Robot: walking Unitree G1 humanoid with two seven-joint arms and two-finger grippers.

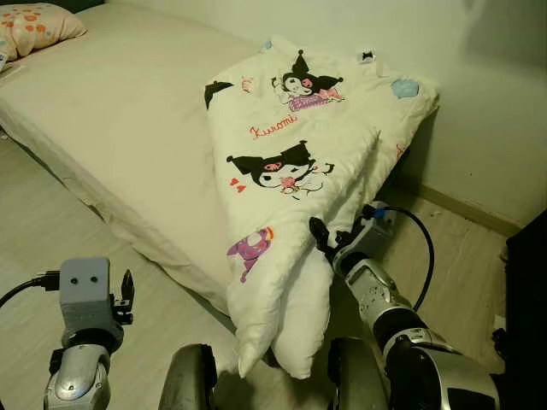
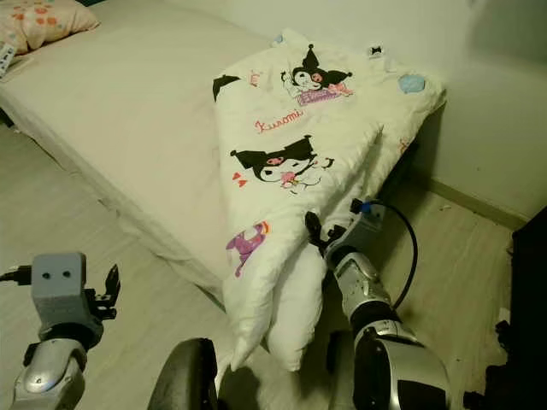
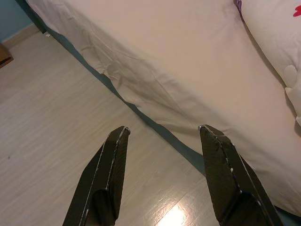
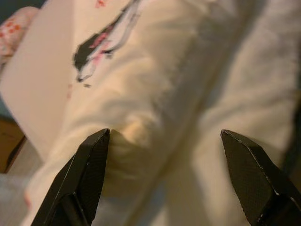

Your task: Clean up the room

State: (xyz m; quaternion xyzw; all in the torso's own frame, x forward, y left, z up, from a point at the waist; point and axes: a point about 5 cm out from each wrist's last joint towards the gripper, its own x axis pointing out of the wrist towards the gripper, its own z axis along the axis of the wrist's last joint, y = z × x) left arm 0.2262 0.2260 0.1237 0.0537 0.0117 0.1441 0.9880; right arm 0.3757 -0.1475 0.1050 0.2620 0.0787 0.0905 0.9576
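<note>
While both hands gape, right hand [image 4: 164, 136] meets one duvet [image 1: 299, 162].

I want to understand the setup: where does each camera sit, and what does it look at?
Both eye views: from the head, down at the bed and cartoon-print quilt; both arms show.
Left wrist view: along the open left tool, over floor by the bed edge.
Right wrist view: along the open right tool, close against the quilt.
Shared: the quilt appears in all views.
</note>
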